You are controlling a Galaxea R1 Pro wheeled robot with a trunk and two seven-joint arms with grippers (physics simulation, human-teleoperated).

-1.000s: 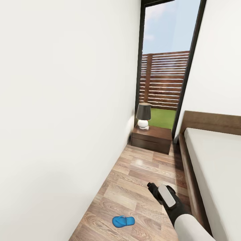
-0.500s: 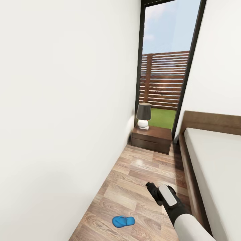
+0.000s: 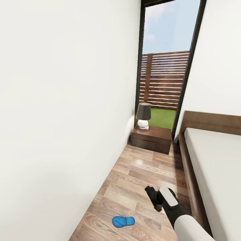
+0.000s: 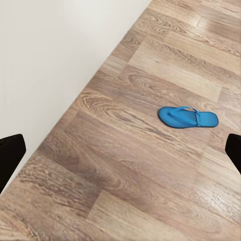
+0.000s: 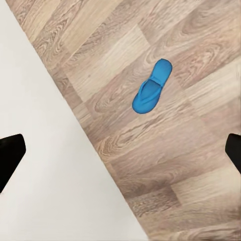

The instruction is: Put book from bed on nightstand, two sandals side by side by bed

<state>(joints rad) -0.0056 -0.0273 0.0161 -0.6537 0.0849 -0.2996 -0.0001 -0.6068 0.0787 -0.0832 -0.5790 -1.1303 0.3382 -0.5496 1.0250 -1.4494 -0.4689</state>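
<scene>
Leftmost, a plain white wall (image 3: 67, 117) ran along the narrow strip of wood-plank floor (image 3: 140, 174). Close to the foot of that wall, near the floor's near edge, one blue sandal (image 3: 123, 221) lay flat on the planks, well apart from the bed. In the left wrist view the same sandal (image 4: 188, 117) lay ahead of the left gripper (image 4: 120, 150), whose dark fingertips (image 4: 10, 153) stood wide apart at either side with nothing between them, so it was released. In the right wrist view the sandal (image 5: 151, 86) lay on the boards beside the wall's base, and the right gripper (image 5: 120, 153) was likewise spread, fingertips (image 5: 10, 150) far apart and empty.

Further right in the head view, one dark-and-white arm (image 3: 174, 209) reached over the floor between sandal and bed; which arm it was I could not tell. At the far end of the floor stood the nightstand (image 3: 151, 138), dark reddish-brown, against the tall dark-framed window (image 3: 167, 67), with a lamp (image 3: 143, 115) on the left part of its top. Rightmost was the bed (image 3: 214, 174), its brown frame edge bordering the floor and its pale mattress flat.
</scene>
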